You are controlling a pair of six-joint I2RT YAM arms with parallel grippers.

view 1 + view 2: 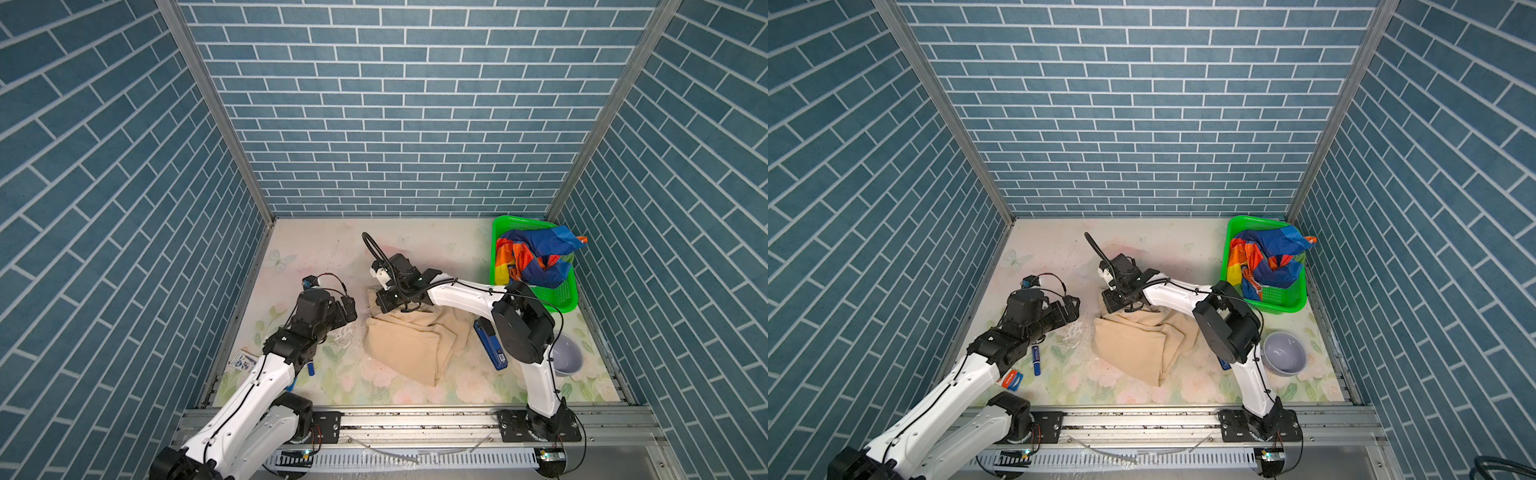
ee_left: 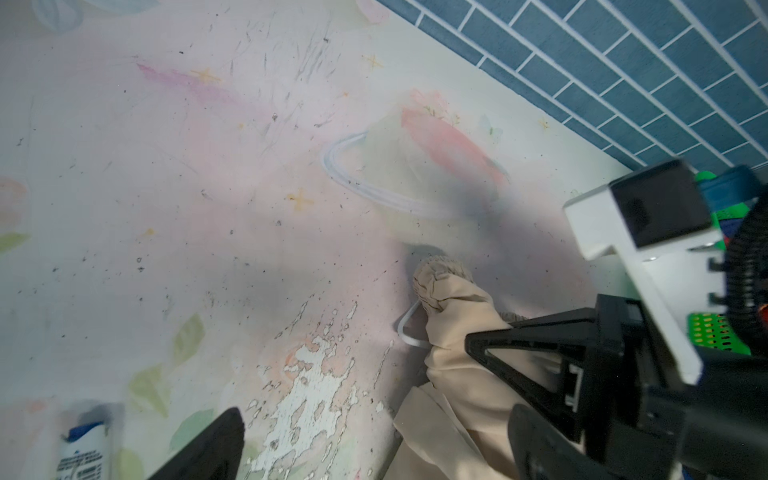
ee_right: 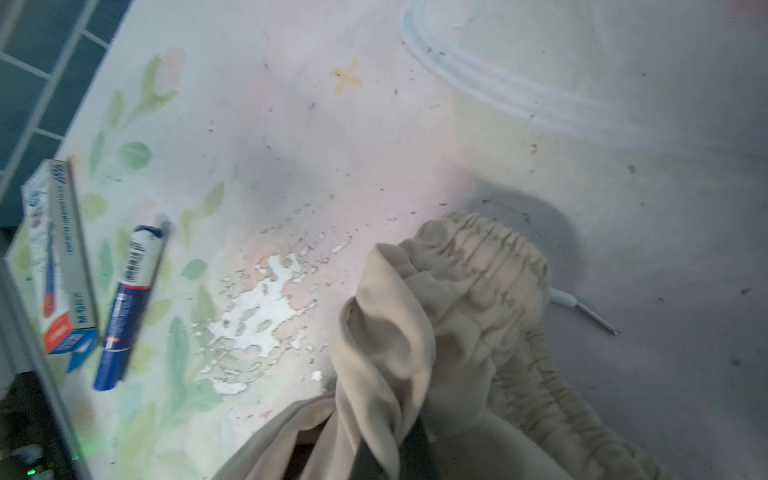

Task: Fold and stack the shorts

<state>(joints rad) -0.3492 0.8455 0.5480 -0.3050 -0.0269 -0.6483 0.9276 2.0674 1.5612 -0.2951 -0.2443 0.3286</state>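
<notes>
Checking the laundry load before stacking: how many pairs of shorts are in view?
2. The beige shorts lie crumpled mid-table, gripped by the right gripper; the rainbow-striped shorts sit heaped in the green basket. Others may be hidden beneath.

My left arm [image 1: 266, 384] and right arm [image 1: 461, 296] wear smooth white shells between chunky black joint housings [image 1: 521, 332], with thin black cables [image 1: 233, 409] tied along them. My left hand [image 1: 352, 312] and right hand [image 1: 383, 306] are black, and a ribbed black hose [image 1: 376, 254] arcs from a white bracket [image 1: 382, 274] at my right wrist. Black screwed plates [image 1: 513, 428] foot both arms.
</notes>
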